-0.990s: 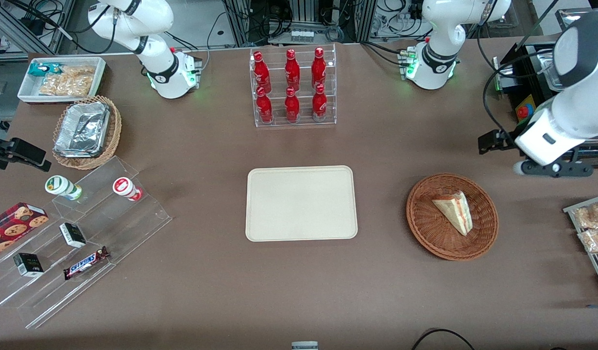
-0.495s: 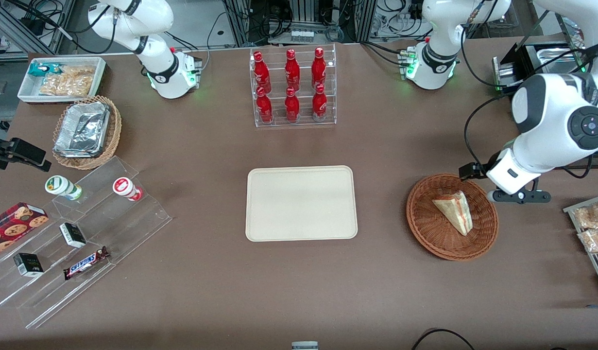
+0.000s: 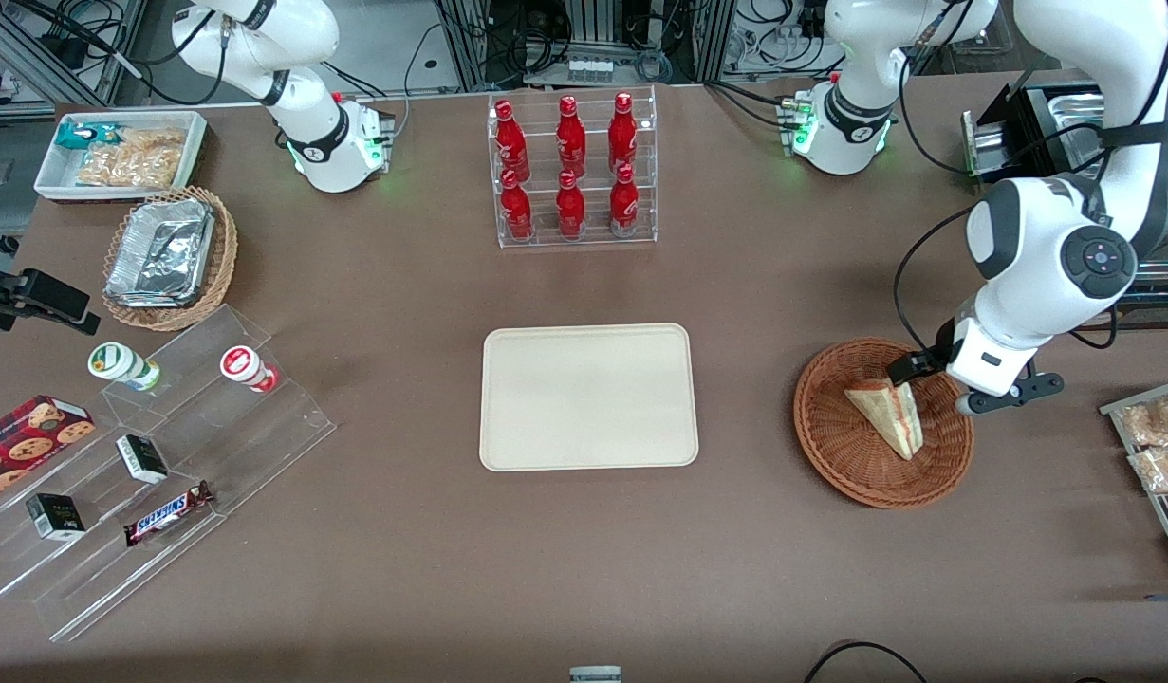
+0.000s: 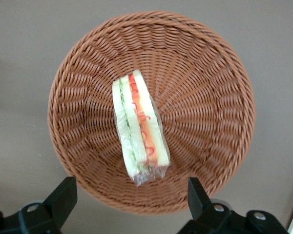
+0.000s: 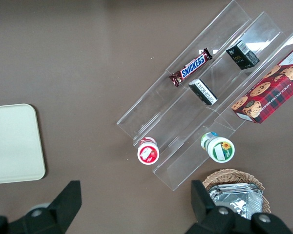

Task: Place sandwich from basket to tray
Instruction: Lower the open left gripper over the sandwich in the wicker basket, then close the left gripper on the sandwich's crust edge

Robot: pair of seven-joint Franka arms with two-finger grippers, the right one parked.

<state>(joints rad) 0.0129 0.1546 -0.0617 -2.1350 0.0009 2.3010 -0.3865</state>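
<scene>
The sandwich, a white-bread wedge with red and green filling in clear wrap, lies on its side in the round reddish-brown basket. My left gripper hangs open above the basket's rim, at the edge toward the working arm's end. Its two black fingers stand wide apart and hold nothing; the wedge's wrapped tip points into the gap between them. The beige tray lies flat at the table's middle, beside the basket, with nothing on it.
A clear rack of red bottles stands farther from the front camera than the tray. Snack bags lie at the working arm's end. A stepped acrylic stand, a tan basket of foil containers and a white bin sit toward the parked arm's end.
The left arm has swung in from the table's end and come down over the basket's rim. The sandwich and basket have not moved.
</scene>
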